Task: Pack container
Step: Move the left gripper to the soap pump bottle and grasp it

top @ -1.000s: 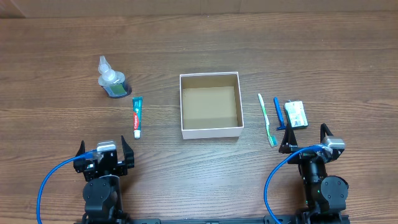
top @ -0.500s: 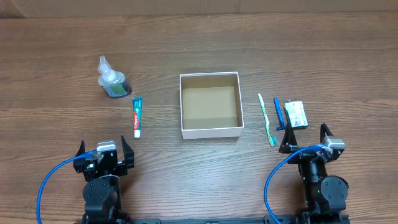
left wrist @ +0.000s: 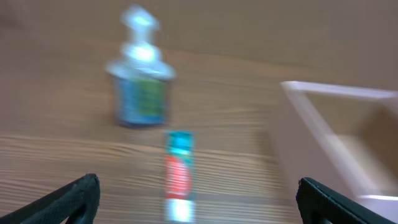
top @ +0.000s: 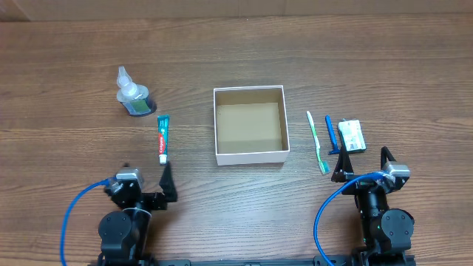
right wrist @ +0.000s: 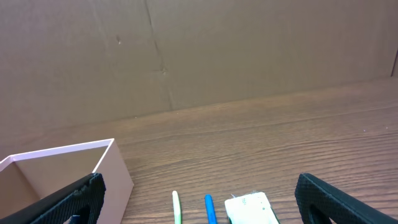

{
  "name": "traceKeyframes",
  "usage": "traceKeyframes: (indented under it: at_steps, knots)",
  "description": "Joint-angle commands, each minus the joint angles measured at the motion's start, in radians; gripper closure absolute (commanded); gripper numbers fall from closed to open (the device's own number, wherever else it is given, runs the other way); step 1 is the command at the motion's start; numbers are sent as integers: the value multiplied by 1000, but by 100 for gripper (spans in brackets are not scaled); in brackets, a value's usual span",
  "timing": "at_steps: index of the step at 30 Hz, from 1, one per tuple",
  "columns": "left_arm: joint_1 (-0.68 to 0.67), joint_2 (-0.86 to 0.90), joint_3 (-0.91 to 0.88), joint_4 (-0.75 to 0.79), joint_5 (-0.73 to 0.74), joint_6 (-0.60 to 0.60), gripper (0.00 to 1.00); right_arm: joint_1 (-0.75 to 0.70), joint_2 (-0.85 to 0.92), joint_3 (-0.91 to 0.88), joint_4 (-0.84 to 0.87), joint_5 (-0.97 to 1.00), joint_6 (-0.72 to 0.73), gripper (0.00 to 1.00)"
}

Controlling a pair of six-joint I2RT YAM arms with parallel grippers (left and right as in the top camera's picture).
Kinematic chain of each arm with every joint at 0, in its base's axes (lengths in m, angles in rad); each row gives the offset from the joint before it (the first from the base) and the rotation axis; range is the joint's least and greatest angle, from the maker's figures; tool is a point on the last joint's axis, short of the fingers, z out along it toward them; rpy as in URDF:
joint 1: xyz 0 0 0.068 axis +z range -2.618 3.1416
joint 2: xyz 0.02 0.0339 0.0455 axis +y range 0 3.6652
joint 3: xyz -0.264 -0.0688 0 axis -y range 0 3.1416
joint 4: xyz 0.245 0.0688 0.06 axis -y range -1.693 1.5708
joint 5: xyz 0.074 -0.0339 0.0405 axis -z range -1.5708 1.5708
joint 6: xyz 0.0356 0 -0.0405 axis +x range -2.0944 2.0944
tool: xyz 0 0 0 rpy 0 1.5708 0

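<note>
I see the wooden table (top: 236,59) with the container (top: 250,157) at its centre, open top up. My left gripper (left wrist: 202,200) sits at the near edge, fingers wide apart. The right gripper (right wrist: 202,198) is also spread wide. Left of the box: bottle (top: 133,97), toothpaste (top: 162,139). Right of it: white packet (top: 352,136), toothbrush (top: 317,142), blue razor (top: 330,134). The left wrist view is blurred.

You have a brown, wood-grained worktop (top: 414,66) and a square cardboard box (top: 250,157), white outside and brown inside. The slim toothpaste tube (top: 163,139) is white with red and teal print; the thin plastic toothbrush (top: 317,140) is green and white.
</note>
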Motion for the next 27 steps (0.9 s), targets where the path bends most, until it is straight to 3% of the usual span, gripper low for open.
traceKeyframes:
  at_steps: [1, 4, 8, 17, 23, 27]
  knots:
    - [10, -10, -5, 9, 349, -428, 0, -2, -7, -10, 5, -1, -1, 0]
    - [10, -10, -5, 40, 412, -580, 0, -2, -7, -10, 5, -1, -1, 0]
    - [10, -10, 13, 206, 580, -554, 0, -2, -7, -10, 5, -1, -1, 0]
    - [10, -5, 370, 140, 442, -496, 0, -2, -7, -10, 6, -1, -1, 0]
    - [10, 204, 726, -133, 372, -315, 0, -2, -7, -10, 5, -1, -1, 0]
    - [10, 481, 1039, -487, 195, -233, 0, -2, -7, -10, 5, -1, -1, 0]
